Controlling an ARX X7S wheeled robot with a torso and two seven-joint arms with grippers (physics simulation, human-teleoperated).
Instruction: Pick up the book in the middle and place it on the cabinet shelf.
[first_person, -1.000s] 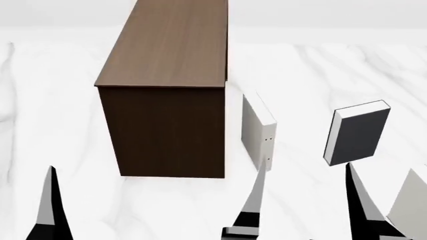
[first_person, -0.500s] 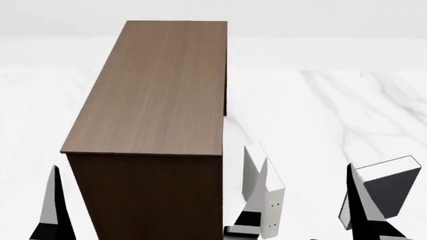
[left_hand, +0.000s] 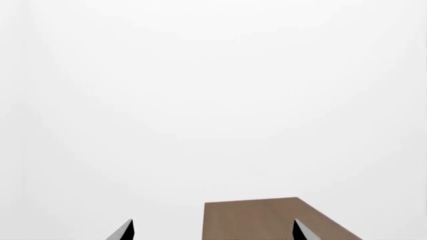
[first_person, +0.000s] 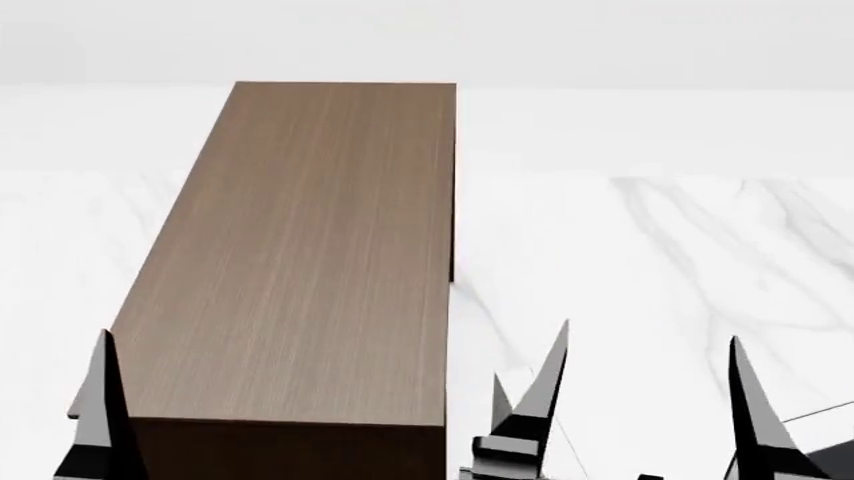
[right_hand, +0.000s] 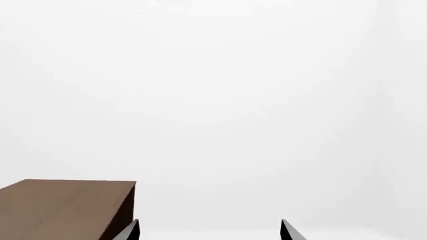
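- Fingers of the right gripper (first_person: 650, 345) stand wide apart at the lower right of the head view with nothing between them. The right wrist view shows the same two tips with a corner of the cabinet at the lower left and blank white beyond them.
- Fingers of the left gripper (left_hand: 213, 226) are likewise spread and hold nothing. In the head view we see only one of them, at the lower left corner.
- Largest in the frame is the cabinet shelf (first_person: 320, 250), a bare wood-grain top. Its long axis runs from the bottom of the head view up toward the top centre, and its right edge lies just left of the right fingers.
- White marble floor (first_person: 667, 230) fills the right half of the frame.
- We take the dark grey sliver in the lower right corner to be the book (first_person: 838, 462). It sits below and right of the right fingers, almost cut off by the frame edge.
- We cannot tell its long axis from so little of it.
- We judge the right arm much the nearer, since the left arm is at the cabinet's left edge. Reaching the book means going down and right.
- A pale book (first_person: 498, 400) peeks out behind the right gripper's inner finger.
- We can read no brand, label or writing anywhere.
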